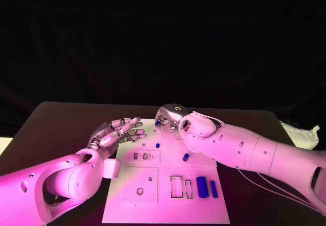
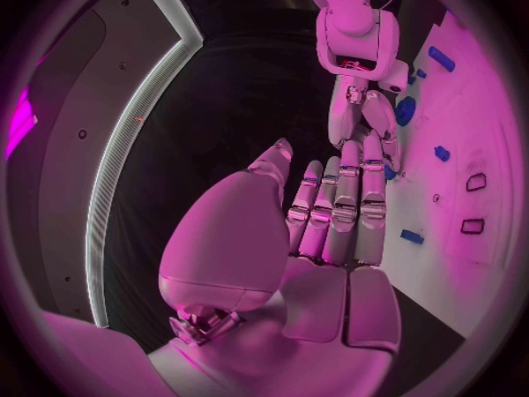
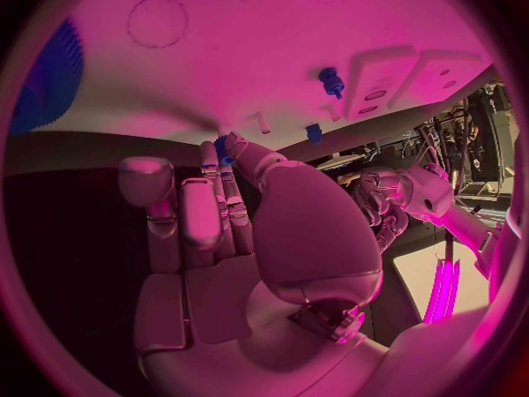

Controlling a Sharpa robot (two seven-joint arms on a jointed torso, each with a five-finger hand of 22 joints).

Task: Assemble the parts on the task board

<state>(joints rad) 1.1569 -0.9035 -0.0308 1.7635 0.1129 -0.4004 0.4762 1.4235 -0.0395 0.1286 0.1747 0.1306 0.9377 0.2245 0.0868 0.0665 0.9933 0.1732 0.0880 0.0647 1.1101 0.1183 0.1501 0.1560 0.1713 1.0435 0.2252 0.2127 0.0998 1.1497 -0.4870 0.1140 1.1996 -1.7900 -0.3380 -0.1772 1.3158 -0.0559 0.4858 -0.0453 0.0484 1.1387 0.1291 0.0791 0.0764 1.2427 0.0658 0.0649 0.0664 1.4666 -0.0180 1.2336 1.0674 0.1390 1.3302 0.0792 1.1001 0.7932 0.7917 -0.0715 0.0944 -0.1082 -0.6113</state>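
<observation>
Here, small blue part (image 1: 158,122) pinched in right hand (image 1: 171,118) fingers — left hand (image 1: 117,134) fingers spread, holding nothing, white task board (image 1: 166,207).

We see pink light washing over the white board (image 1: 166,207), while the background behind stays black. The wrist views bend straight edges at the rim, and a bright strip (image 2: 122,150) glares there.

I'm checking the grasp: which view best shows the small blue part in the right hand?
The right wrist view: the blue part sits pinched at the right hand's fingertips. The head view shows a blue speck under that hand. In the left wrist view I cannot pick it out.
</observation>
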